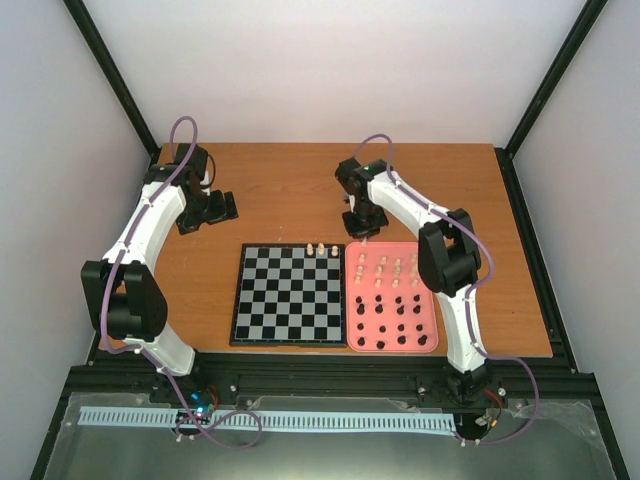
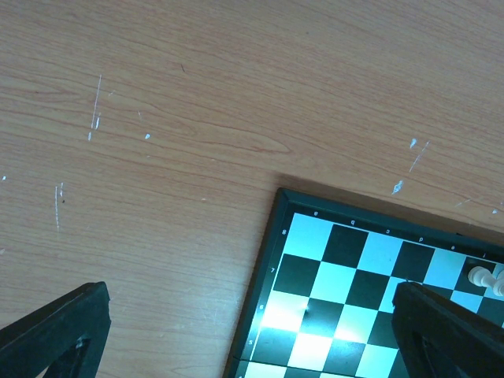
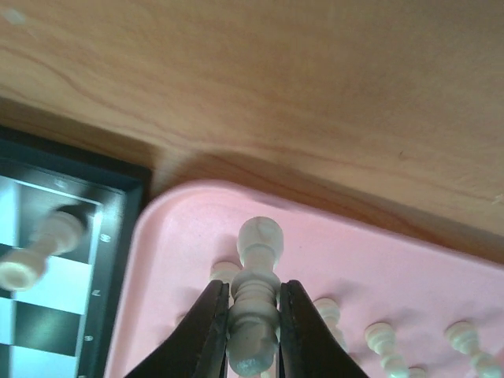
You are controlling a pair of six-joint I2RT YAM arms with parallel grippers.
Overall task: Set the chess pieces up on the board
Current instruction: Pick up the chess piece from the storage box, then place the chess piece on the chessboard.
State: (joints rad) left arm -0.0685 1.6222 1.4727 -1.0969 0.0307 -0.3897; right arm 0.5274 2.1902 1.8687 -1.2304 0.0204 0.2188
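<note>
Right fingers [image 3: 209,331] pinch 1 cream piece [image 3: 258,236] at lower centre, likely bound for the board [image 1: 290,300]; left fingers [image 2: 55,331] gape idle.

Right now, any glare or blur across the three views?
Left wrist: glare patch on the grey-and-black checked board. Right wrist: cream chess piece on the board blurred; held cream piece in the right gripper sharper. Top external: even light.

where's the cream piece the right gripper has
Right wrist view: the cream piece is pinched in the right gripper at the pink tray's far-left corner, beside the board.
</note>
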